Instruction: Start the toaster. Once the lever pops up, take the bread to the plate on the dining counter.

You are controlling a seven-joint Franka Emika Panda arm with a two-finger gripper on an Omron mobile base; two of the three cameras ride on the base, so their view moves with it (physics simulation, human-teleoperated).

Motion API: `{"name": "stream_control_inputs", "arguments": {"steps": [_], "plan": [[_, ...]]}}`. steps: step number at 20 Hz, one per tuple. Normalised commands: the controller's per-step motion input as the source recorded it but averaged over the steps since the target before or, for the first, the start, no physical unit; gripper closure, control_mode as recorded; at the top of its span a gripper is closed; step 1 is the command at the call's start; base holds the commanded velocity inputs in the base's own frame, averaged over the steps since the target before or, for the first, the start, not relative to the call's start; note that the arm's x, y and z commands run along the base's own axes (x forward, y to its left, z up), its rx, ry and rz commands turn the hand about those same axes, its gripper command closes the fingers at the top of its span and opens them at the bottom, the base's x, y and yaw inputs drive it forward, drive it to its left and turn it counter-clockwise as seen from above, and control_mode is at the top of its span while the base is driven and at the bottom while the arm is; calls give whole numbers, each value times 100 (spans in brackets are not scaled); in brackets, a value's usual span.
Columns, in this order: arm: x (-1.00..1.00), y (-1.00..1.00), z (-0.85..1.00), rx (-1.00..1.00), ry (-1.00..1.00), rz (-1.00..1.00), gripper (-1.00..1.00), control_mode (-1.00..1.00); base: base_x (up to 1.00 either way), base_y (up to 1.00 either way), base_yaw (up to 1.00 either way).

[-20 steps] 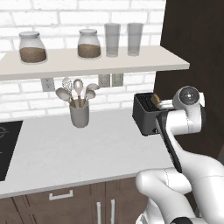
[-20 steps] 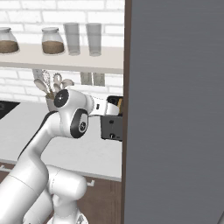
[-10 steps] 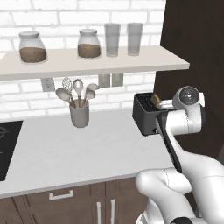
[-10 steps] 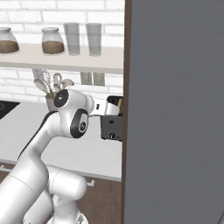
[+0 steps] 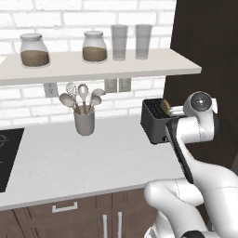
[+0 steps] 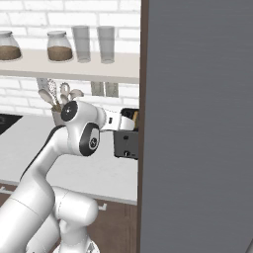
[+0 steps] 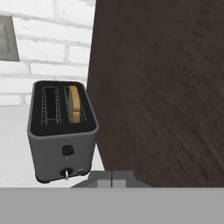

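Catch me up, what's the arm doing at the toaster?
The Franka arm's end effector hovers shut and empty just in front of the dark grey two-slot toaster, which sits on the white worktop beside a dark wood cabinet panel. One slice of bread stands in the slot nearer the panel; the other slot is empty. The lever sits in the upper part of the toaster's end face. The bread has not been picked up yet.

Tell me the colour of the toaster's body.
Dark grey-black toaster, clearest in the hand view.
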Motion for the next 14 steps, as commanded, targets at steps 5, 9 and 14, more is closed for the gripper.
{"name": "stream_control_inputs", "arguments": {"steps": [5, 9, 14], "plan": [[0, 0, 0, 0, 0, 0, 100, -100, 0, 0, 0], [0, 0, 0, 0, 0, 0, 100, -100, 0, 0, 0], [0, 0, 0, 0, 0, 0, 100, -100, 0, 0, 0]]}}
